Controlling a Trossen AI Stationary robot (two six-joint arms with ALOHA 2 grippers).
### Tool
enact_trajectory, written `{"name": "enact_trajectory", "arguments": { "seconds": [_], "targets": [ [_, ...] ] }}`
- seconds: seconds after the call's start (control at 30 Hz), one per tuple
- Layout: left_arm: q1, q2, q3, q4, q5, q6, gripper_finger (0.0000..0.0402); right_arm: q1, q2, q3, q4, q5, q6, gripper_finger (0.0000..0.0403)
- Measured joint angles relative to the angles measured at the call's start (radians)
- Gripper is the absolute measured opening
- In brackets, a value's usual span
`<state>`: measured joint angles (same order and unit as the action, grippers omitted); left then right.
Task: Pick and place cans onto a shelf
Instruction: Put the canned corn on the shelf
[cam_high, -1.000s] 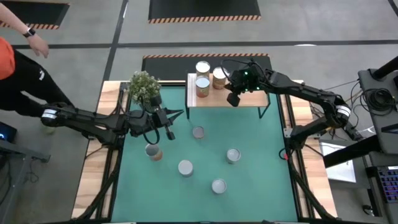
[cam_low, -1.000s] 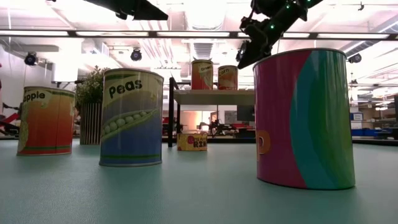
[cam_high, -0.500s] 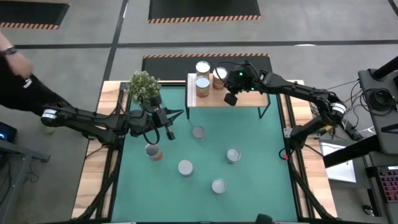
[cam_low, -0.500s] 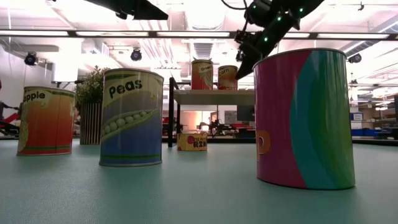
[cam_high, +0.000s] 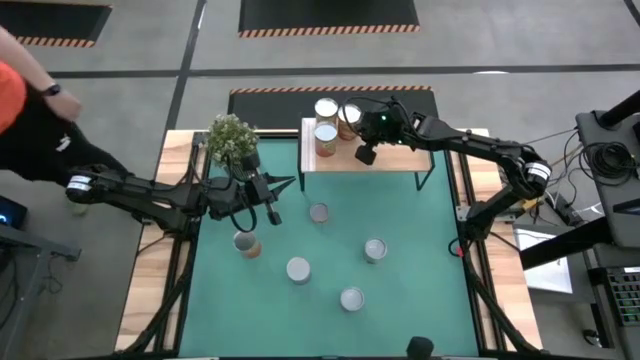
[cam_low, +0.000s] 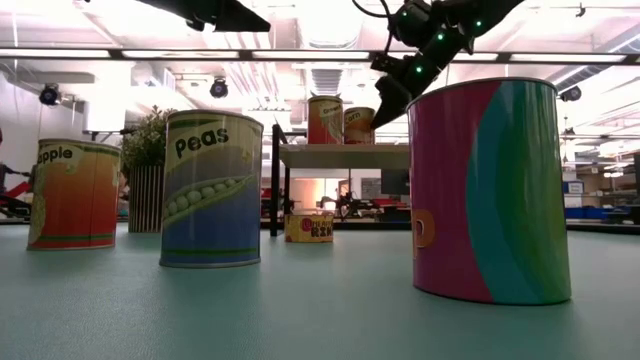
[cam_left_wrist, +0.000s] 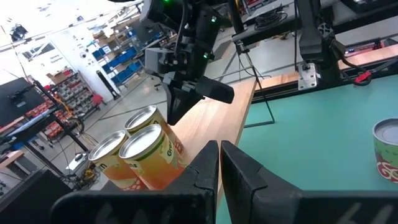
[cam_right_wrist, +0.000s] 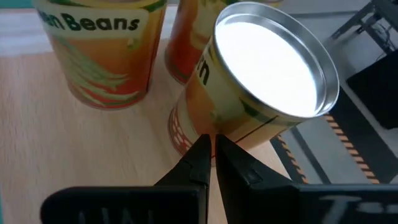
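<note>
The wooden shelf (cam_high: 395, 158) stands at the table's far edge with three orange cans on its left part. My right gripper (cam_high: 356, 130) is over the shelf, shut, with its tips at the rightmost of these cans (cam_high: 346, 116), which also shows in the right wrist view (cam_right_wrist: 267, 68) and the low view (cam_low: 358, 125). Several more cans stand on the green mat, among them one at mid-table (cam_high: 318, 212) and one near my left gripper (cam_high: 246, 243). My left gripper (cam_high: 272, 205) is shut and empty over the mat's left part. My right gripper's shut fingertips (cam_right_wrist: 200, 148) meet the lower side wall (cam_right_wrist: 193, 127) of the rightmost shelf can. The fingers slant down from above and from the table's right. The can's bottom rests on the shelf board, and the can looks tilted in the wrist view.
A potted plant (cam_high: 232, 138) stands at the mat's far left corner, next to my left arm. The shelf's right half (cam_high: 410, 160) is bare board. A person (cam_high: 30, 100) stands beyond the table's left side. Thin black shelf legs (cam_low: 275, 180) reach down to the mat.
My right gripper has gone toward the table's left along the shelf, up to the rightmost shelf can. That can has shifted a little left, toward the other two cans. The person's arm at the far left has moved.
</note>
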<state>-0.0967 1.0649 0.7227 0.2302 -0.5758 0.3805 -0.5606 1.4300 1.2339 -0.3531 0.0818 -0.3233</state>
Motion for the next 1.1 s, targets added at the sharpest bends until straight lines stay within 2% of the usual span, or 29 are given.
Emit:
{"name": "enact_trajectory", "arguments": {
  "seconds": [0.13,0.3,0.37,0.5,0.63,0.73,1.1],
  "targets": [
    [0.0,0.0,0.0,0.001,0.0,0.0,0.0,-0.001,-0.001,0.0,-0.01,-0.011,0.016,0.0012],
    [0.0,0.0,0.0,0.002,0.0,0.0,0.0,0.0,-0.001,0.0,-0.012,-0.163,0.04,0.0012],
    [0.0,0.0,0.0,0.002,0.0,0.0,0.0,0.0,0.002,0.0,0.004,-0.186,0.043,0.0012],
    [0.0,0.0,0.0,0.002,0.0,0.0,0.0,-0.003,0.015,0.0,0.055,-0.178,0.047,0.0012],
    [0.0,0.0,0.0,0.001,0.0,0.0,0.0,-0.005,0.026,0.0,0.085,-0.1,0.042,0.0012],
    [0.0,0.0,0.0,0.0,0.0,0.0,0.0,-0.006,0.037,0.0,0.091,-0.079,0.03,0.0012],
    [0.0,0.0,0.0,0.0,0.0,0.0,0.0,-0.009,0.059,0.0,0.097,-0.08,0.017,0.0012]
  ]
}}
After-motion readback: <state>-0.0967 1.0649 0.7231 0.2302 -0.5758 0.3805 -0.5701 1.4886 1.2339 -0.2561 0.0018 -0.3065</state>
